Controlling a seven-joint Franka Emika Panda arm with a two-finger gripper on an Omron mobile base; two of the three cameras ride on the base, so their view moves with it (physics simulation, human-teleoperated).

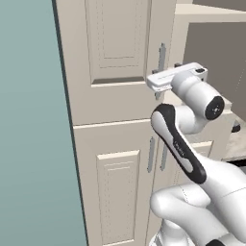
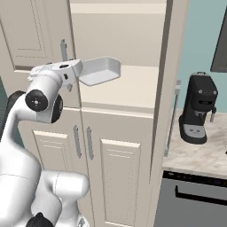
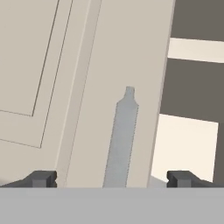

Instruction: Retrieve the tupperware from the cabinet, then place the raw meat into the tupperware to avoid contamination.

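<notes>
Reaching toward the upper part of the cabinet [image 1: 115, 62], the gripper [image 3: 111, 179] is held with its jaws spread wide and nothing between them. In the hand view the two dark fingertips [image 3: 41, 178] stand either side of a slim grey door handle [image 3: 121, 140], which is framed between them but is not seen to be touched.

Progress is judged early. One upper door is swung open, its edge [image 2: 167, 88] seen in the right base view, and a pale shelf [image 2: 128, 88] is exposed behind it. The tupperware [image 2: 101, 71] is seen at the front of that shelf, just beside the robot's hand, still inside the cabinet and not gripped. The door with the framed handle appears shut. Left to do, as far as can be judged: the tub is to be taken out and set down, and the raw meat is to be placed in it. The raw meat cannot be made out.

Surface and room, going outward: the lower doors [image 2: 117, 177] are closed, with vertical bar handles [image 2: 90, 142]. To the right a speckled stone counter [image 2: 199, 155] is noted, with a dark appliance front [image 2: 195, 199] below it. A black coffee machine [image 2: 198, 108] stands on the counter. A teal wall [image 1: 29, 120] is seen beyond on both sides.
</notes>
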